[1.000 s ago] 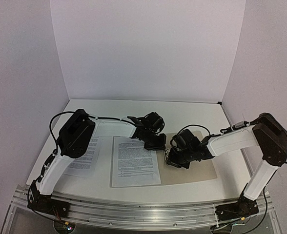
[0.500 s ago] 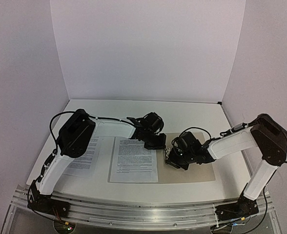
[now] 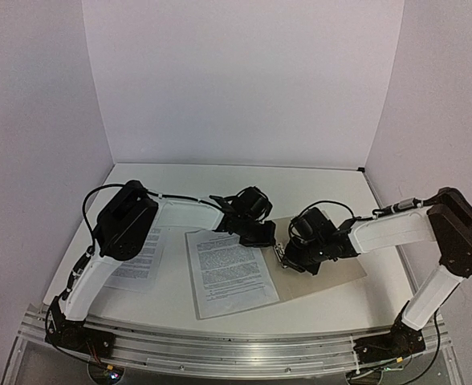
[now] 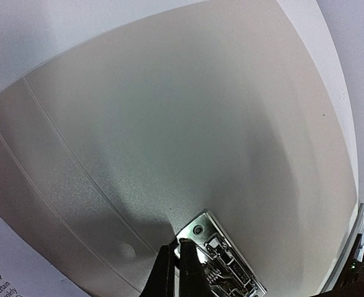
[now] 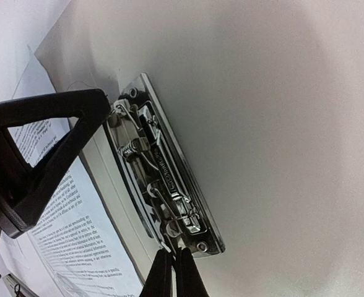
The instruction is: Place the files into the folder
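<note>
Lying open on the desk [image 3: 316,188] right of centre, the folder [image 3: 332,273] is light, stiff card that slides easily. Its metal clip [image 5: 163,185] looks like the firm place to press or lift. The files are thin and limp, best pinched at an edge: the near sheet [image 3: 232,273] lies beside the spine, the second sheet [image 3: 136,261] under the left arm. Left pincer [image 4: 177,247] and right pincer [image 5: 173,258] are both closed and empty, tips at opposite ends of the clip. Since half a second earlier, folder and near sheet have swung askew, near edges rightward.
</note>
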Controlling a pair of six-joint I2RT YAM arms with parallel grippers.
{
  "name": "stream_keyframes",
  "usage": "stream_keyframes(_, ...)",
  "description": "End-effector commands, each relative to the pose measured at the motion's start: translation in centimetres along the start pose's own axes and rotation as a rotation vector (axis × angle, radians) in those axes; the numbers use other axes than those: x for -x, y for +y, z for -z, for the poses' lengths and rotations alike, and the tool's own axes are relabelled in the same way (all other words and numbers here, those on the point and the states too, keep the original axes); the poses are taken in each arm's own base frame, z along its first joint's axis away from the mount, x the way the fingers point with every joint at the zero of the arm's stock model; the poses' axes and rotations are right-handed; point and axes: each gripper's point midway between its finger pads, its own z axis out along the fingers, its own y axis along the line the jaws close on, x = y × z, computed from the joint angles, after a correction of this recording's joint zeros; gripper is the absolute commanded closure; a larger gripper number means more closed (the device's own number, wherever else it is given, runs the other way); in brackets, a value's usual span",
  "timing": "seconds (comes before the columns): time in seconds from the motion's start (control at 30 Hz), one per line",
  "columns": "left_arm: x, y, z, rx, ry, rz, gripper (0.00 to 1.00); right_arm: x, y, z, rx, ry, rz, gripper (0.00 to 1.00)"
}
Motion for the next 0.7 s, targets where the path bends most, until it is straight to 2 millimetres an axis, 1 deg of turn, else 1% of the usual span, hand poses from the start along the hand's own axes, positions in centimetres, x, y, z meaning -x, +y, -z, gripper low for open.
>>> stream_keyframes(0.0,-6.3,8.9,-0.6,0.281,0.203,0.011,1.0,2.5,-2.9,1.6,-0.156,-0.066,-0.029,1.0)
stream_keyframes(0.13,-6.5,9.0,-0.7,0.281,0.206,0.012,1.0,2.2,-1.8,1.4,-0.12,-0.027,-0.008,0.99)
stream_keyframes(0.27,-6.4,9.0,-0.6,0.28,0.204,0.012,1.0,1.6,-2.0,1.1,-0.122,0.002,-0.003,0.87)
stream_keyframes(0.33,-6.3,8.9,-0.7,0.278,0.202,0.01,1.0,1.5,-1.6,1.0,-0.11,0.012,0.006,0.82)
stream_keyframes(0.4,-6.3,8.9,-0.7,0.279,0.203,0.009,1.0,1.5,-0.8,0.9,-0.085,0.026,0.026,0.79)
stream_keyframes(0.53,-6.4,8.9,-0.7,0.28,0.204,0.009,1.0,1.5,0.6,0.8,-0.038,0.046,0.059,0.79)
stream_keyframes(0.6,-6.4,8.9,-0.7,0.28,0.205,0.01,1.0,1.2,2.2,0.8,0.046,0.064,0.09,0.77)
stream_keyframes(0.63,-6.5,8.9,-0.7,0.28,0.205,0.01,1.0,0.9,3.3,0.9,0.102,0.079,0.103,0.75)
stream_keyframes(0.67,-6.5,9.0,-0.7,0.281,0.206,0.012,1.0,0.6,3.7,0.9,0.133,0.092,0.11,0.73)
